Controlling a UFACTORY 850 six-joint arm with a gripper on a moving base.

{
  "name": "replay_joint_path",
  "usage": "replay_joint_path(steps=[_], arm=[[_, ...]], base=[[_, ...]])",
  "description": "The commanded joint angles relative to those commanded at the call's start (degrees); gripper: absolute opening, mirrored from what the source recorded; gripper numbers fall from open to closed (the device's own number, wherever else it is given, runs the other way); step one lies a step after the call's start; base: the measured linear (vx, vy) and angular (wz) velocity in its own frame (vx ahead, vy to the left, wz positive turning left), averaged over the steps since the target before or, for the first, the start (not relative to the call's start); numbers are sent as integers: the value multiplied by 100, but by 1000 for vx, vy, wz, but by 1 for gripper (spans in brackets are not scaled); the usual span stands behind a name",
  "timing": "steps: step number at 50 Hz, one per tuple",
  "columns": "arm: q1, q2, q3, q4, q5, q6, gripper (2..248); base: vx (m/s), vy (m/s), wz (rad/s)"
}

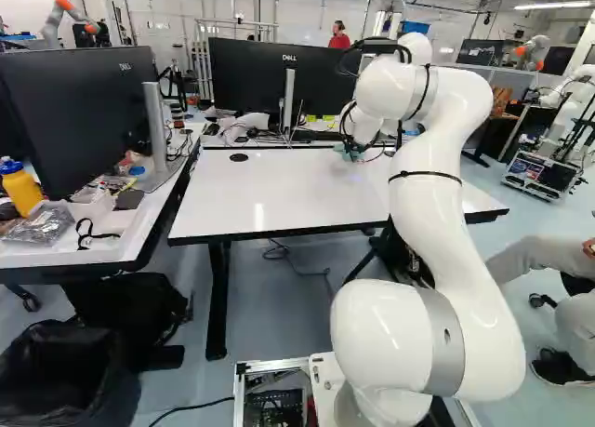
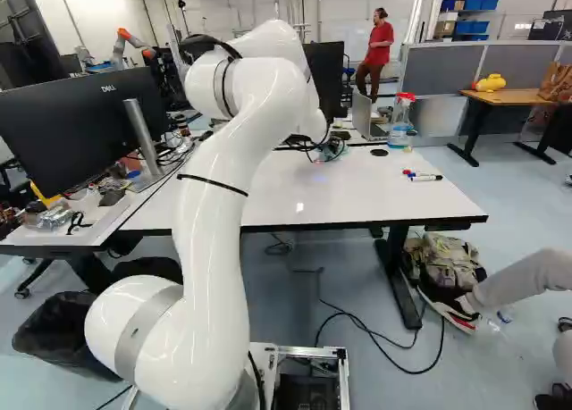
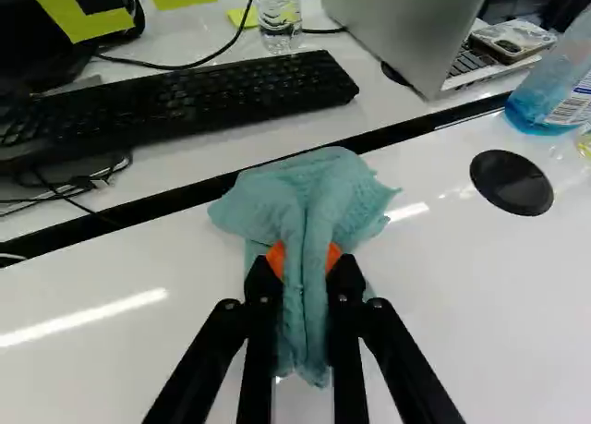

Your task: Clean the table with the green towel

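As we look down along the white arm, its black pincer is pinching the task's towel, with orange pads pressing a bunched fold from both sides. Blue-green and crumpled, the towel fans out ahead of the fingertips and trails back between the fingers. We find it at the far edge of the white table, about midway between the left and right edges; we cannot tell how much of its underside touches the surface.

To the right of the towel, we see a round black cap set into the tabletop. A spray bottle with blue liquid stands beyond that cap, close to the far edge. Nearer the right edge, a few markers lie together. Toward the far left corner, we notice a second black cap.

Just past the far edge, across a dark strip, a back desk carries a black keyboard, a clear water bottle and an open laptop. Along the left side, we see another desk with a large black monitor and a yellow bottle.
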State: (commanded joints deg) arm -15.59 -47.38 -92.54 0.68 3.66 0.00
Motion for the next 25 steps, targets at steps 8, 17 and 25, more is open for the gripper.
replay_joint_path(steps=[8,17,25], arm=[[58,157,228,0,0,0,60],[65,202,278,0,0,0,60],[65,281,302,0,0,0,60]], base=[[0,0,0],[0,0,0],[0,0,0]])
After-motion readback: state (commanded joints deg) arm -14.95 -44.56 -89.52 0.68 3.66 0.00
